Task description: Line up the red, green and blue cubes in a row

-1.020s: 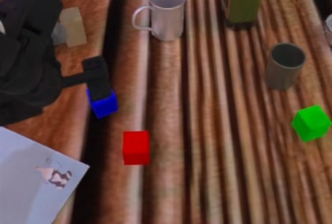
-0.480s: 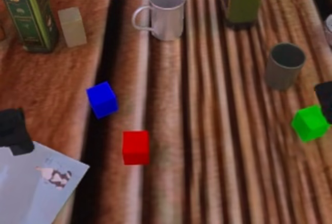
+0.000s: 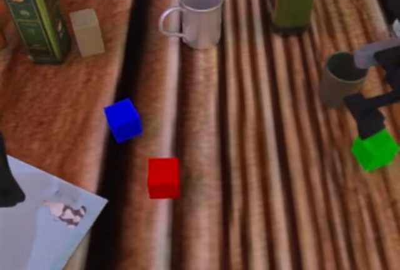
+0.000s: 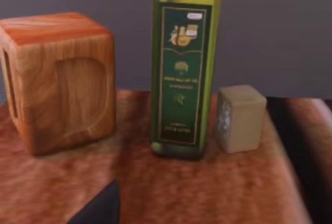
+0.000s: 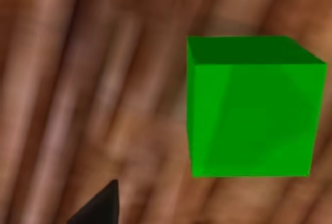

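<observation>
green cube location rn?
Top view: green cube at the table's right edge, just below the grey cup, with the right gripper directly over it.

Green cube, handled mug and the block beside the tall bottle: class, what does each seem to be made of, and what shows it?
Green cube: probably matte plastic; flat, even colour.
Handled mug: possibly metal or glazed ceramic; pale grey, smooth sheen.
Wooden block: visible grain, polished look.

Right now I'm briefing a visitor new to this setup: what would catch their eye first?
Three bright cubes on the striped wooden table: the green cube at the right edge, with the right gripper over it, and the blue cube and red cube left of centre.
</observation>
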Tool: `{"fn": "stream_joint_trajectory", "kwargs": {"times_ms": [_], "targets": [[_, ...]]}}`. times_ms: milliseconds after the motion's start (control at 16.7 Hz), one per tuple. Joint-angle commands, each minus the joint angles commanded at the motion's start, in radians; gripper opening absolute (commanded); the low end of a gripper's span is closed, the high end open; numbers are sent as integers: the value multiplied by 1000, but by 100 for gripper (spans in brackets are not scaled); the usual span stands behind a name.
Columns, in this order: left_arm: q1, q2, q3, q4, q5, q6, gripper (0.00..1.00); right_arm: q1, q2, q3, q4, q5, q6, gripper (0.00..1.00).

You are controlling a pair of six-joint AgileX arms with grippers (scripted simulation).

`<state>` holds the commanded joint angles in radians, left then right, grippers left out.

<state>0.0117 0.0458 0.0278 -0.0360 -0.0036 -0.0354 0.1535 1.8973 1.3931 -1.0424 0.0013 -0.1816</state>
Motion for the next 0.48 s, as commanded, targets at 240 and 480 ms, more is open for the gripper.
{"fn": "stream_joint_trajectory", "kwargs": {"times_ms": [240,480], "targets": [[8,-46,-28,36,4,35,100,4,47,44,-22,0,-5,100],[8,-46,-28,36,4,35,100,0,49,42,-18,0,-5,100]]}}
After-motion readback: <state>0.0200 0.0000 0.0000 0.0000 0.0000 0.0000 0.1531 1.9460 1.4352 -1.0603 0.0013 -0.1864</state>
